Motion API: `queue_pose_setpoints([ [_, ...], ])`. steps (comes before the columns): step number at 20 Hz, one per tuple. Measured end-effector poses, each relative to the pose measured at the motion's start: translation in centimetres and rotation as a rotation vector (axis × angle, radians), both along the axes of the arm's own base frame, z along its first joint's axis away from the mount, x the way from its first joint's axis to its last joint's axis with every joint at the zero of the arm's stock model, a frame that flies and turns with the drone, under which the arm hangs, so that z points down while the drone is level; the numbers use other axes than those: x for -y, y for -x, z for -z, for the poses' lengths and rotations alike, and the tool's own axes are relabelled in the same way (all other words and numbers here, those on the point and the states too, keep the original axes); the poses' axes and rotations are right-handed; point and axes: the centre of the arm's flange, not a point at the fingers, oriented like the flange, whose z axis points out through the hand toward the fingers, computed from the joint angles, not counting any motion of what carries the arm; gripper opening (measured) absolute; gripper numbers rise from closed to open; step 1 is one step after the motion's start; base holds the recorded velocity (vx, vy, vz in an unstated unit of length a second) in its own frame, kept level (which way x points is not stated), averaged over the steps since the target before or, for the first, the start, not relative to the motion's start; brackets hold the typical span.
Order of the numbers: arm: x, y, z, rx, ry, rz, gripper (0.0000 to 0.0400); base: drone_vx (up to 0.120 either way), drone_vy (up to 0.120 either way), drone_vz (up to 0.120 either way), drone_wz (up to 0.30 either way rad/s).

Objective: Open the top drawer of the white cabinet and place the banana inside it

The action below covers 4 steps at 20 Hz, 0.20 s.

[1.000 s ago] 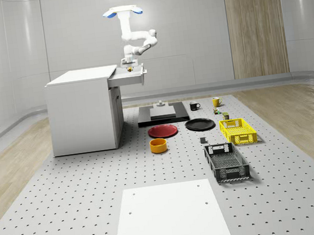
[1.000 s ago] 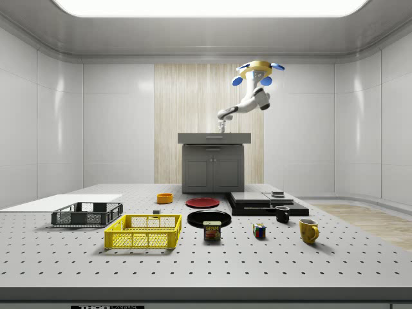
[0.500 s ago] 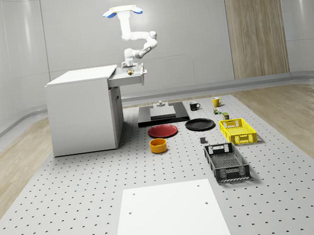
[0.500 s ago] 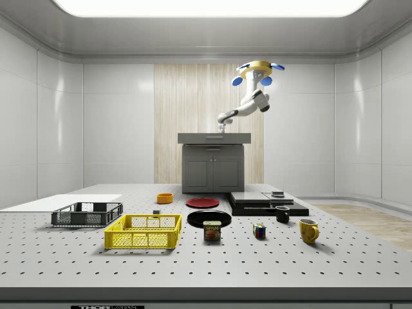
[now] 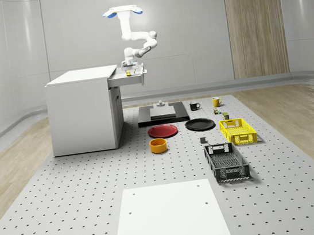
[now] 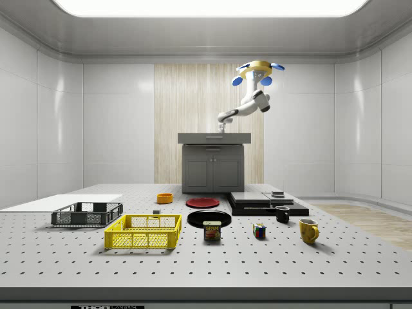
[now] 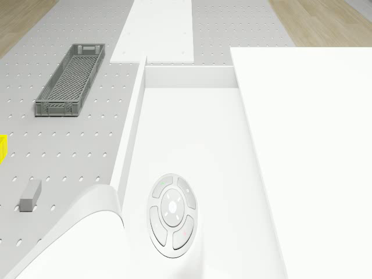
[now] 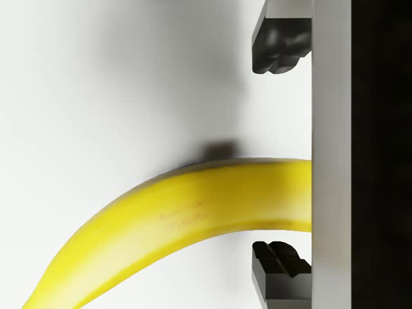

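Drone (image 5: 122,11) hovers above open top drawer (image 5: 131,78) of white cabinet (image 5: 83,110); gripper (image 8: 281,158) over drawer, fingers (image 8: 281,45) spread apart, not touching banana (image 8: 167,219). Banana lies on drawer floor. Judged progress: drawer opened, banana placed; only retreat left. Count: one banana, one drawer open, two crates, two plates, two mugs on bench (image 5: 71,210).

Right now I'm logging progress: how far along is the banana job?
Done: the top drawer of the white cabinet is pulled open. In hand: the banana lies on the drawer floor between the open end effector fingers, with gaps on both sides; the drone hovers above. Left: lift the arm clear.
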Motion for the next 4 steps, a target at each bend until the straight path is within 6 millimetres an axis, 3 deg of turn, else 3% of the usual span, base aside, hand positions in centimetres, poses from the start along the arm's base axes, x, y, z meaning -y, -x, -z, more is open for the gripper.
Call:
queue_pose_setpoints([
  [4,0.0,0.0,0.84,0.0,0.0,-0.001,0.0395,0.0,0.0,0.0,0.0],
])
